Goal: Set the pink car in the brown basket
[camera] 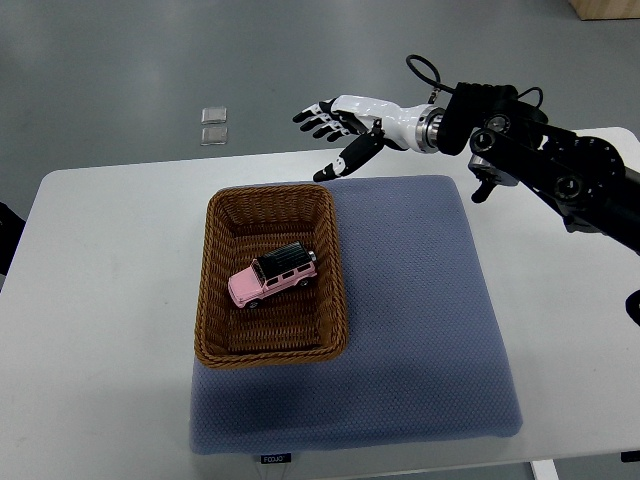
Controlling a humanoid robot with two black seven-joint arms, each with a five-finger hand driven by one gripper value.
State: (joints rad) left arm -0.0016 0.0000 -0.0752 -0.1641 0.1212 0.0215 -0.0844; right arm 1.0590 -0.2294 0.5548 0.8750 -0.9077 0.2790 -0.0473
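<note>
A pink toy car (271, 276) with a black roof lies inside the brown wicker basket (219, 228), near its middle, tilted diagonally. My right hand (330, 132) hovers beyond the basket's far right corner, over the table's back edge, with fingers spread and nothing in them. Its black arm (545, 160) comes in from the right edge. A bit of the left arm shows at the left edge.
The basket stands on the left part of a blue-grey mat (420, 310) on a white table (100, 300). Two small clear squares (213, 125) lie on the grey floor beyond the table.
</note>
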